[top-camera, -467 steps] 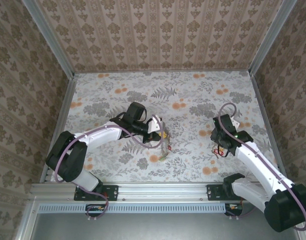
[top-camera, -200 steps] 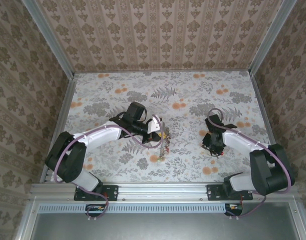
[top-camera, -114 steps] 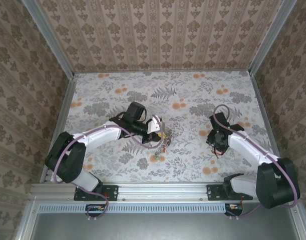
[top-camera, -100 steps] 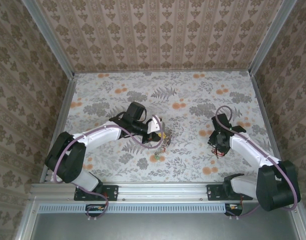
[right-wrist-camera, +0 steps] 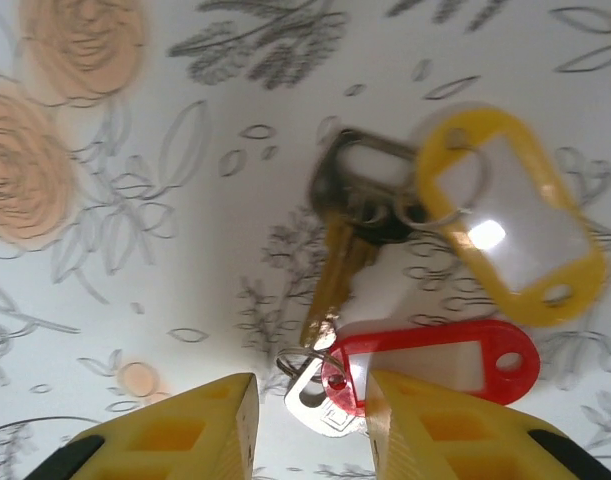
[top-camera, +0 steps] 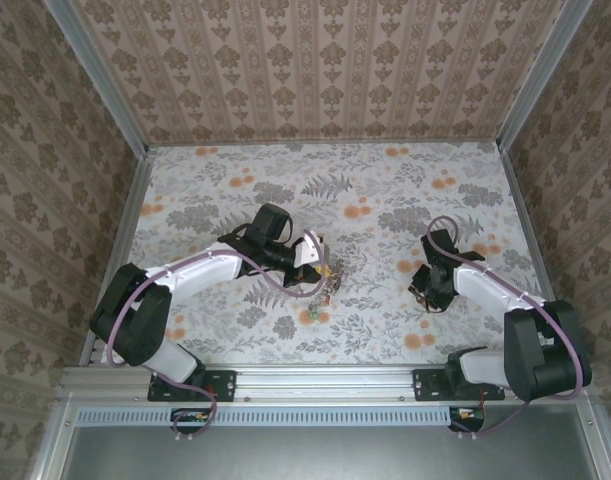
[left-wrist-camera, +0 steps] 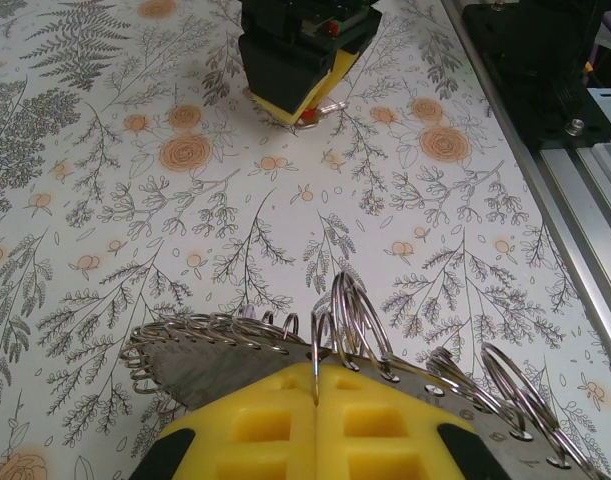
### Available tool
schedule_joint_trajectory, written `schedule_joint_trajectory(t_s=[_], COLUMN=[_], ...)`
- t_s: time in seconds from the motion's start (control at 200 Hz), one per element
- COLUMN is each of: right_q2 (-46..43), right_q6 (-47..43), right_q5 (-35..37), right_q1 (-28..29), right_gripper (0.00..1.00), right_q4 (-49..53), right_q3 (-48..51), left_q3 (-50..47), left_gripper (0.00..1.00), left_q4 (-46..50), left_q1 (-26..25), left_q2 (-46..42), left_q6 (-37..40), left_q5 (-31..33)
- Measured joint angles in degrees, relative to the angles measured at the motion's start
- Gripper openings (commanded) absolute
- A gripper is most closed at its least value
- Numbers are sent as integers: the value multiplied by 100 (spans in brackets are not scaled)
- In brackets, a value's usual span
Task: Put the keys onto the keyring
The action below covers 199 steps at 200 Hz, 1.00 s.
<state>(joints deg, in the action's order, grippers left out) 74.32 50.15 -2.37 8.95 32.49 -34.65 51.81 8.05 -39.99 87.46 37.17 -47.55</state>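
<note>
at the middle of the table [top-camera: 285,190], the left gripper [left-wrist-camera: 316,372] is clamped on the keyring [left-wrist-camera: 215,365]. to its right, the right gripper [right-wrist-camera: 310,400] hangs, jaws apart, just over the keys [right-wrist-camera: 341,250] lying flat.

Floral tabletop [top-camera: 385,190]; patterned walls [top-camera: 315,70]; aluminium rail [top-camera: 325,385] near edge.

2 arms, left arm [top-camera: 200,268] and right arm [top-camera: 487,287]: white links, black joints, purple cable [top-camera: 283,290] along each. Yellow fingers [left-wrist-camera: 385,430], black-edged, on left gripper [left-wrist-camera: 315,378] and right gripper [right-wrist-camera: 310,390]; square recesses on left.
</note>
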Motion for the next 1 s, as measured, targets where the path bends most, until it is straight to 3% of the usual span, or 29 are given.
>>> schedule_joint_trajectory(t_s=[0.475, 0.825, 0.995], right_q2=[352, 365, 1045], right_q6=[699, -1412, -2096], right_q5=[-855, -267, -402], right_q1=[723, 745, 745], right_gripper=[35, 37, 35], right_q4=[-1029, -267, -90], right_q3=[-116, -960, -1268], left_q3=[7, 26, 26], left_gripper=[0, 0, 0], left_q4=[13, 35, 39], left_q1=[33, 39, 44], left_q2=[0, 0, 0], left_q6=[2, 4, 2], left_q5=[0, -22, -20])
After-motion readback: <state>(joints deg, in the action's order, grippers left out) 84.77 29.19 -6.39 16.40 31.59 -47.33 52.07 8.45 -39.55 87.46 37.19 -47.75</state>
